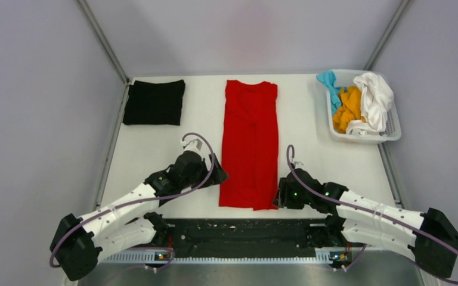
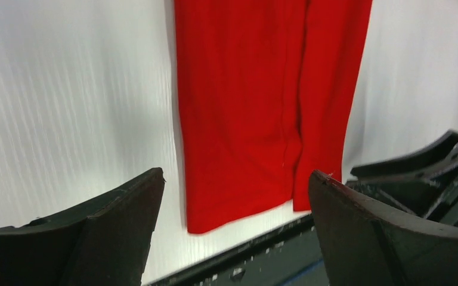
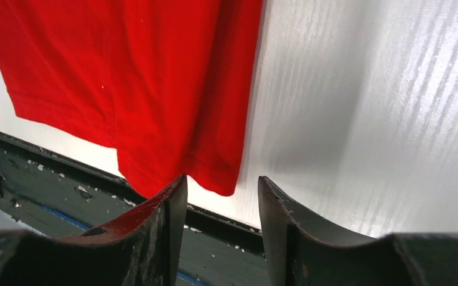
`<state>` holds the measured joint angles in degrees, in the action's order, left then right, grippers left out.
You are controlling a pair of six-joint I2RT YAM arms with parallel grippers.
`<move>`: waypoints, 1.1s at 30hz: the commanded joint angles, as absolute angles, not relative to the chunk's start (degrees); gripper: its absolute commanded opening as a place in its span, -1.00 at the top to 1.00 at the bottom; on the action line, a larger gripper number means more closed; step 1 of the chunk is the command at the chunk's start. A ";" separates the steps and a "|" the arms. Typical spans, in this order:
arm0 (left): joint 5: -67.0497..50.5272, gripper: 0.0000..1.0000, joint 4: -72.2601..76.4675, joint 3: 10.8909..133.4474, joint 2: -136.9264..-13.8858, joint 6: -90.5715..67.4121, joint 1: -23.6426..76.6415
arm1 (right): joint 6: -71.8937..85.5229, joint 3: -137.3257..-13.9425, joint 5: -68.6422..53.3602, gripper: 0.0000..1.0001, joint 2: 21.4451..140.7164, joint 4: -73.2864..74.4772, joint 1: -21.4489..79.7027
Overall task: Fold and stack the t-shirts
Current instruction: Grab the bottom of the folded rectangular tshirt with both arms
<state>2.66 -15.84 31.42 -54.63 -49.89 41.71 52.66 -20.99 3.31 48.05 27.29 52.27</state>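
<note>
Hidden: white shirt (image 1: 377,98), orange shirt (image 1: 349,107) and teal shirt (image 1: 331,86) lay bunched, outlines unclear, in the slotted plastic basket (image 1: 393,128) far right of the red t-shirt (image 1: 250,146) | Count: one red t-shirt, a long smooth strip; one black t-shirt (image 1: 154,102), a flat square, far left of it | left gripper (image 2: 235,179) spread wide, empty, by its near-left hem | right gripper (image 3: 222,182) narrowly parted, empty, at its near-right corner

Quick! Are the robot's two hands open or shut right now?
Left gripper: jaws wide open, holding nothing.
Right gripper: jaws partly open, holding nothing; the red t-shirt lies just ahead.
</note>
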 commanded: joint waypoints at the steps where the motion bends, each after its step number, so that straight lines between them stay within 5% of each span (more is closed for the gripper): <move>1: 0.65 -0.88 -19.84 32.01 -49.62 -54.52 44.76 | 52.94 -20.13 2.31 0.13 50.86 20.20 52.54; 13: -7.96 -0.80 -15.04 22.85 -59.59 -58.58 48.52 | 54.74 -15.67 0.28 0.30 50.87 17.72 52.53; 17: -9.75 -0.62 -11.18 23.57 -65.84 -58.57 50.36 | 54.38 -15.54 0.65 0.47 51.63 16.40 52.47; 23: -8.87 -0.14 -11.31 22.96 -71.01 -60.03 50.62 | 55.44 -14.71 2.85 1.00 50.55 17.46 52.54; 33: 1.33 0.13 -20.95 24.90 -71.54 -61.17 50.62 | 55.87 -14.37 4.35 1.00 44.09 24.63 52.53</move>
<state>-8.05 -10.26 25.21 -69.14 -61.95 50.57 55.55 -14.61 2.61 46.35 20.29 52.25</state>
